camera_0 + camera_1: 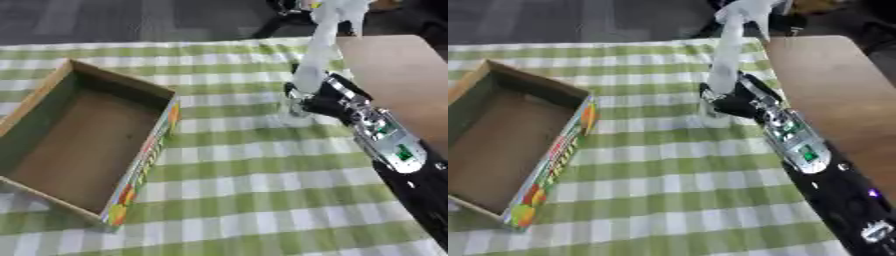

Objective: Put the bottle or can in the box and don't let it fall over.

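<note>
The open cardboard box (83, 145) sits at nine o'clock on the green-checked tabletop (262, 200), nothing inside. At two o'clock the right hand (732, 102) has its fingers (710, 97) curled around a tall pale bottle (726, 55), which stands upright on the cloth, well apart from the box.

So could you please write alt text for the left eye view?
The right robot hand is curled round a tall pale translucent bottle standing on the green-and-white checked tablecloth. An open brown cardboard box with a colourful printed side lies empty to the left.
</note>
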Tool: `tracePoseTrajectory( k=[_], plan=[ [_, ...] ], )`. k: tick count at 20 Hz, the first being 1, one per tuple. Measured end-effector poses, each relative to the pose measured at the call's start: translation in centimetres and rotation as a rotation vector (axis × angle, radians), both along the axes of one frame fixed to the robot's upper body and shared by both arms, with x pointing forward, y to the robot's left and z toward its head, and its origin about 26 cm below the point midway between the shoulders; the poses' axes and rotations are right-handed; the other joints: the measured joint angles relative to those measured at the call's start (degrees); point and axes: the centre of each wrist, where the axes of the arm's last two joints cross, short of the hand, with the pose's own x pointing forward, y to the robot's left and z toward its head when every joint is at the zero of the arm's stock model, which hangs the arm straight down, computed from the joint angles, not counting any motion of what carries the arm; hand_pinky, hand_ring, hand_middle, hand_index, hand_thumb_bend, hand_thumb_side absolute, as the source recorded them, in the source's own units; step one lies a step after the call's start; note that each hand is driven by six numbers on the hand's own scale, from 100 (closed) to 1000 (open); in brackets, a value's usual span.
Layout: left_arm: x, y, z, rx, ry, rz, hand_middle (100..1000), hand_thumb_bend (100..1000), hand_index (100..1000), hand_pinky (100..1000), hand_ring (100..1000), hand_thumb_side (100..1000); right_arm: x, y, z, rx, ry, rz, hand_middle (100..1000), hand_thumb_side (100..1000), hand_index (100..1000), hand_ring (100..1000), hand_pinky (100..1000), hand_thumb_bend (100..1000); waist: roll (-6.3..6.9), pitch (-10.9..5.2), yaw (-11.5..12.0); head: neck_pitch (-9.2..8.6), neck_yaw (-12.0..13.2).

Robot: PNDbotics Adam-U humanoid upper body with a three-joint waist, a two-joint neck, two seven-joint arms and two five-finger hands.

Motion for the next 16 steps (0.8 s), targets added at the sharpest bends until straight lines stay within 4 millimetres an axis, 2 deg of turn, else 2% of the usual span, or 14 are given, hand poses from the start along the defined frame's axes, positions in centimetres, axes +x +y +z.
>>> tracePoseTrajectory(
  k=[3, 7, 11, 16],
  plan=[
    [0.01, -0.04, -0.01, 0.000, 0.001, -0.002, 739, 163, 805, 1000, 540, 853, 0.01, 0.02, 0.02, 0.004, 0.001, 0.001, 923, 214, 924, 998, 978, 100, 0.00, 0.00, 0.0, 0.00, 0.0],
    [0.04, -0.05, 0.00, 0.000, 0.001, -0.003, 739, 163, 805, 1000, 540, 853, 0.06, -0.02, -0.02, 0.017, 0.008, -0.005, 904, 136, 908, 994, 978, 100, 0.00, 0.00, 0.0, -0.01, 0.0],
    [0.04, -0.05, 0.01, 0.000, 0.001, -0.004, 739, 163, 805, 1000, 540, 853, 0.11, 0.00, -0.04, 0.029, 0.017, -0.011, 876, 100, 884, 983, 974, 100, -0.01, 0.00, 0.1, -0.01, 0.0],
    [0.05, -0.06, 0.01, 0.000, 0.001, -0.004, 740, 163, 804, 1000, 540, 853, 0.19, 0.17, -0.02, 0.048, 0.022, -0.016, 842, 100, 852, 971, 973, 100, -0.03, 0.01, 0.3, -0.01, -0.1]
  ],
)
